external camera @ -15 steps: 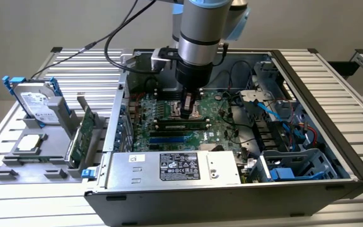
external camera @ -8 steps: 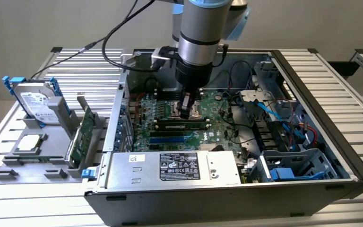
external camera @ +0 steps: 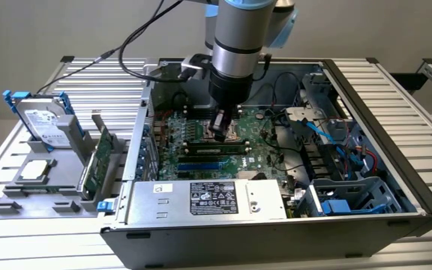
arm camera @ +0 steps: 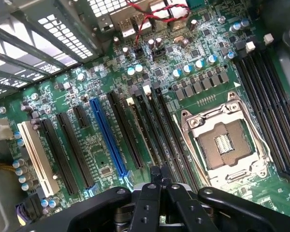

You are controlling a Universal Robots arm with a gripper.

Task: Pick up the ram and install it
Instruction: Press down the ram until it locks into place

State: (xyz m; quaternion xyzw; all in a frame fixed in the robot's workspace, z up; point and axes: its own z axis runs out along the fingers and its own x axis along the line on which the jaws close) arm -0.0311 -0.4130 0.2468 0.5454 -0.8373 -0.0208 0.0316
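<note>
Ram (external camera: pixel 216 149) appears to stand already in 1 of the black memory slots on the motherboard (external camera: pixel 201 163), in the middle of the exterior view. It shows there as a long narrow green stick with dark chips, just below the arm's tip. Whether it is pressed fully home and its end clips are latched cannot be told.

The fingers (external camera: pixel 220 126) are closed tight together and hold nothing. They hang tilted just above the ram and the processor socket (external camera: pixel 235 132), inside the open computer case (external camera: pixel 366 73). Whether they touch the stick cannot be told. In the wrist view the closed fingers (arm camera: pixel 146 198) point down at the group of long slots beside the socket (arm camera: pixel 222 145).

On the table at the exterior view's left, a grey holder (external camera: pixel 66 194) carries a hard drive (external camera: pixel 43 121), a larger green card (external camera: pixel 96 160) and a processor chip (external camera: pixel 36 171).

By my judgement the pick-up is done and the stick is placed, so the task looks nearly finished. Only final seating may be left.
</note>
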